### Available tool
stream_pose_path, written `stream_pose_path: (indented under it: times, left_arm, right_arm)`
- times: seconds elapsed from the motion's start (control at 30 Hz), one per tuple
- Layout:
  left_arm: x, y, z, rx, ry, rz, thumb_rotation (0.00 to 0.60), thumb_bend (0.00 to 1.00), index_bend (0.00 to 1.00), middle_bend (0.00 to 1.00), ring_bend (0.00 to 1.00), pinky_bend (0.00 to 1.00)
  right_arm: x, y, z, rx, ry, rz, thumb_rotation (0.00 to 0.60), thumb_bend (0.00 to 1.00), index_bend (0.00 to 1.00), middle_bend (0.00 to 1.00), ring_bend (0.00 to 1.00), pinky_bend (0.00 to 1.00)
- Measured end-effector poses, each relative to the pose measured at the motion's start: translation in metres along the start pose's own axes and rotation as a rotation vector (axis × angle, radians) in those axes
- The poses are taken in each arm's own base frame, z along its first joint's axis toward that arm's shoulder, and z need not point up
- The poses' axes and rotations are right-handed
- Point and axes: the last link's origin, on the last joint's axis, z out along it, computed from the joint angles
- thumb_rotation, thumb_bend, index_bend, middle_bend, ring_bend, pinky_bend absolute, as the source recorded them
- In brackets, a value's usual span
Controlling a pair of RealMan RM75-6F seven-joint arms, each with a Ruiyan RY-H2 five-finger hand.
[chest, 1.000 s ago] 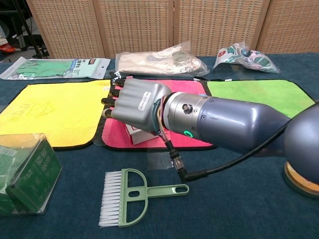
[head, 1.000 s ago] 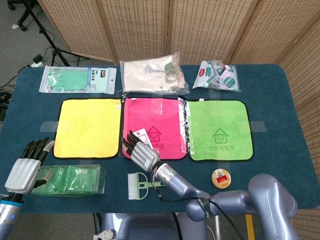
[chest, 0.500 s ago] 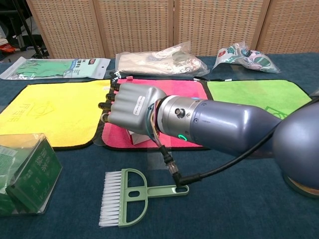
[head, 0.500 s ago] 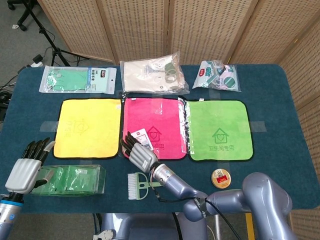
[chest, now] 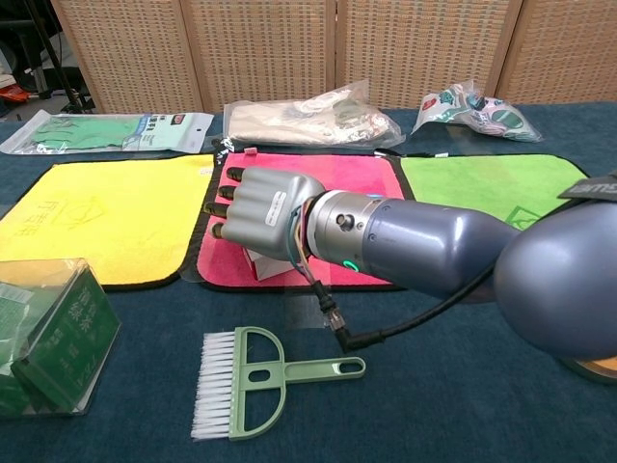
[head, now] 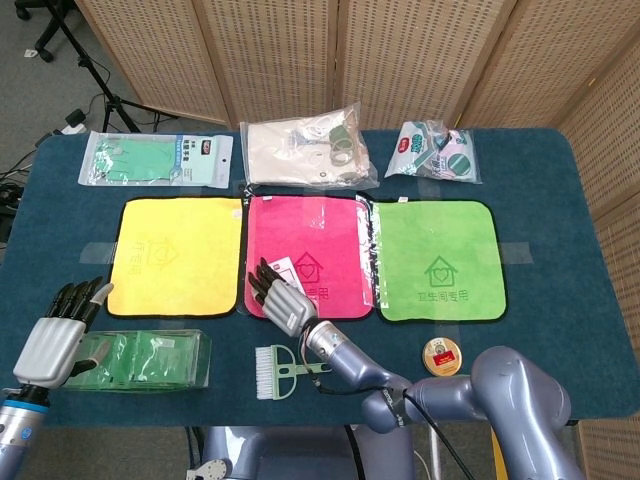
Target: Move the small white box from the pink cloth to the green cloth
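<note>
The small white box [head: 281,266] with a red mark lies near the front edge of the pink cloth [head: 310,230]. My right hand [head: 283,304] is over it, palm down, its dark fingers apart and bent a little. In the chest view the right hand [chest: 258,205] covers most of the box [chest: 262,264], and only the box's near face shows under the palm. Any contact between them is hidden. The green cloth [head: 435,260] lies flat to the right of the pink one. At the table's front left corner my left hand [head: 58,335] is held with its fingers stretched out and holds nothing.
A yellow cloth [head: 175,255] lies left of the pink one. A green brush [head: 275,370] and a clear pack of green items [head: 145,358] sit along the front edge, with a round tin [head: 441,357] at front right. Three plastic bags line the back edge.
My right hand has sunk lower over the box and shifted slightly left, and its fingers have bent inward. The box still lies on the pink cloth. The left hand has barely moved.
</note>
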Motion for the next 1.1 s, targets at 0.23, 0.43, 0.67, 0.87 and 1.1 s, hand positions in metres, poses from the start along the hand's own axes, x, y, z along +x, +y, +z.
stream_pose_path:
  times: [0.23,0.43,0.67,0.87,1.1]
  left_arm:
    - [-0.002,0.002,0.0,-0.008,-0.009,0.0,0.6,0.34,0.0,0.0,0.0,0.0]
    - [-0.001,0.003,-0.002,-0.013,-0.007,0.0,0.6,0.34,0.0,0.0,0.0,0.0]
    - [-0.002,0.004,-0.002,-0.018,-0.008,0.003,0.6,0.34,0.0,0.0,0.0,0.0]
    - [-0.001,0.004,-0.003,-0.014,-0.004,0.002,0.6,0.34,0.0,0.0,0.0,0.0]
    - [0.0,0.003,-0.003,-0.01,-0.003,-0.002,0.6,0.34,0.0,0.0,0.0,0.0]
  right_arm:
    - [-0.011,0.006,-0.003,-0.027,-0.033,-0.014,0.6,0.78,0.1,0.0,0.0,0.0]
    - [-0.017,0.014,-0.007,-0.053,-0.057,-0.018,0.6,0.78,0.1,0.0,0.0,0.0]
    - [-0.023,0.028,-0.014,-0.093,-0.084,-0.024,0.6,0.78,0.1,0.0,0.0,0.0]
    - [-0.028,0.032,-0.017,-0.106,-0.105,-0.025,0.6,0.78,0.1,0.0,0.0,0.0]
    - [-0.039,0.038,-0.023,-0.121,-0.14,-0.025,0.6,0.78,0.1,0.0,0.0,0.0]
